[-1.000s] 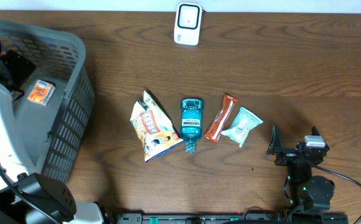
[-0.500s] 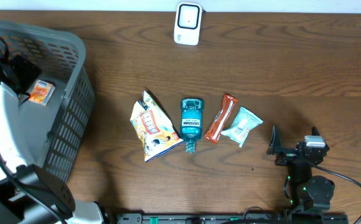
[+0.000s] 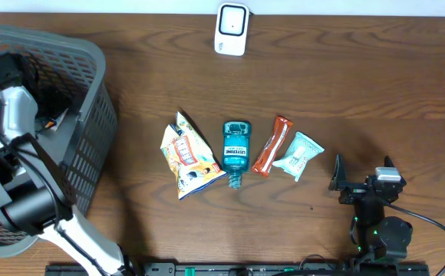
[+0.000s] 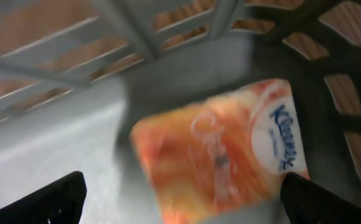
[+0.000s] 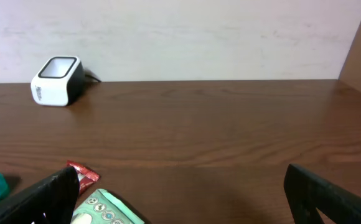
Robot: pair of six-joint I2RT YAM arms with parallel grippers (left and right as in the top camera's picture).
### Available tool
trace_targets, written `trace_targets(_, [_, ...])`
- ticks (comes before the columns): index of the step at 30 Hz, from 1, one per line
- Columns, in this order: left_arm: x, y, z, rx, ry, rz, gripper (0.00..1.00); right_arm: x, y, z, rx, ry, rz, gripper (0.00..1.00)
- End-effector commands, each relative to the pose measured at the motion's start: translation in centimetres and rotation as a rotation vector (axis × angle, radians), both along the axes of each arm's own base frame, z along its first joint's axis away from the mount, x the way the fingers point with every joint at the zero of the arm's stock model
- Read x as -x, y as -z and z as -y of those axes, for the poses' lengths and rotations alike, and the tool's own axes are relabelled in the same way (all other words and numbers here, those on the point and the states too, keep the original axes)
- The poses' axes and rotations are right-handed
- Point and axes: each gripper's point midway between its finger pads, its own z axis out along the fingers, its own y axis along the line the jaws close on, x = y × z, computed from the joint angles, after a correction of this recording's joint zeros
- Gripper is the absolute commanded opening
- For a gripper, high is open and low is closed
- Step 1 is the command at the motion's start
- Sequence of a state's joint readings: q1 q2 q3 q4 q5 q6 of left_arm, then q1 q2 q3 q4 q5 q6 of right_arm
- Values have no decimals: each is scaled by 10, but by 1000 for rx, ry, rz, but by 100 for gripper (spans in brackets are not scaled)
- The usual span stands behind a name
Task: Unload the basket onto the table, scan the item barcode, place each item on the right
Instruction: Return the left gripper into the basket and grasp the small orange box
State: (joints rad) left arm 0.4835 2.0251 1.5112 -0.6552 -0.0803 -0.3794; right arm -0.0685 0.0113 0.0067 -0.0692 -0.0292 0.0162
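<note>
Left wrist shows basket wall [image 4: 131, 31] behind tissue pack [image 4: 224, 155].

Snack bag [image 3: 186, 157], mouthwash bottle [image 3: 235, 149], red bar [image 3: 272, 145], green packet [image 3: 298, 155], in a row

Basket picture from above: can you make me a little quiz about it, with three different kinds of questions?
1. True or false: the Kleenex pack lies inside the basket.
2. Fill the gap: seen from the robot's side, the scanner stands by the ___ edge of the table (near or far).
3. Pick one: the right gripper is A) open and empty, B) shut on the scanner, C) inside the basket.

Key: 1 true; 2 far; 3 A.
</note>
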Motion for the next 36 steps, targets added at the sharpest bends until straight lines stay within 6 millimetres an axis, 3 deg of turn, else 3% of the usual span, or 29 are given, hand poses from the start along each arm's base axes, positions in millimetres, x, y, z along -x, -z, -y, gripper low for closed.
trace_targets(1, [-1,16,-4,-3,13,-16,99,0,0,-1,-13,-2,0,99])
trace_targets(5, [-4,30,-5,1,13,-24,98,0,0,-1,-13,-3,0,99])
trace_targets(6, [-4,38,-5,6,13,-33,66,0,0,-1,-13,-2,1,99])
trace_targets(7, [-3,41,-5,9,13,-39,51,0,0,-1,-13,-2,1,99])
trace_targets(8, [-3,44,-4,13,13,-46,37,0,0,-1,-13,-2,1,99])
trace_targets(11, [3,48,-2,26,13,-71,8,0,0,-1,-13,-2,1,99])
trace_targets(15, [12,47,3,43,17,-106,8,0,0,-1,-13,-2,0,99])
trace_targets(19, [16,31,5,42,17,-102,7,0,0,-1,-13,-3,1,99])
trace_targets(28, [18,-80,6,-61,11,92,7,0,0,-1,-13,-2,0,99])
trace_targets(29, [21,-100,8,-80,8,130,7,0,0,-1,-13,-3,1,99])
trace_targets(36, [41,-174,19,-137,-38,286,7,0,0,-1,-13,-2,0,99])
